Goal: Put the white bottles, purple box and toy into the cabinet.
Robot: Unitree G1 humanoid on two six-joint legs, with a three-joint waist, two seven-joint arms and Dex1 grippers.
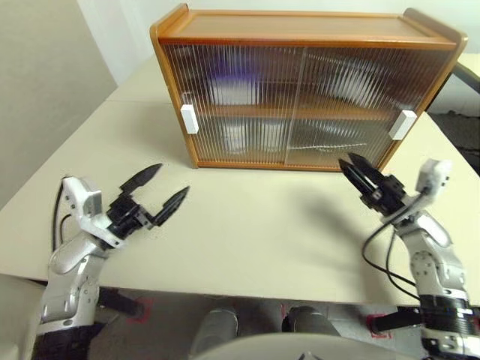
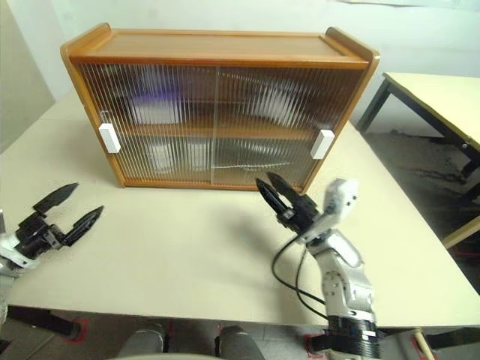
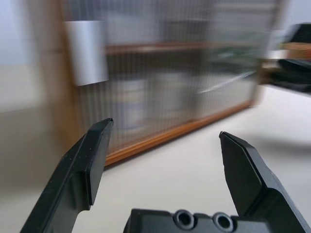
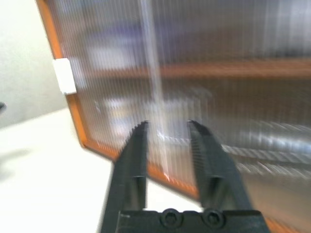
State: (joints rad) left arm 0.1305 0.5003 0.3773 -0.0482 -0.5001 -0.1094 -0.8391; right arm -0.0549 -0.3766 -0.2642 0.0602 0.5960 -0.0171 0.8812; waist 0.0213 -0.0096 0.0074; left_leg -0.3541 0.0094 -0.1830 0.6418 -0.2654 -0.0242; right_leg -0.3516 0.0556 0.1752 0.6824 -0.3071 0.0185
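The wooden cabinet (image 1: 300,24) stands at the back of the table with both ribbed sliding doors shut. Behind the left door a purple smear (image 1: 229,75) shows on the upper shelf and a white shape (image 1: 236,136) on the lower one. I cannot tell the white bottles, purple box or toy apart through the ribs. My left gripper (image 1: 168,181) hovers open and empty over the table, left of the cabinet's front. My right gripper (image 1: 349,161) points at the lower right door with a gap between its fingers (image 4: 141,145) and nothing in it.
White handles sit on the left door (image 1: 189,118) and the right door (image 1: 403,124). Bare beige table (image 1: 262,232) stretches between my grippers and the cabinet. A second table (image 2: 442,90) stands off to the right, across a gap of floor.
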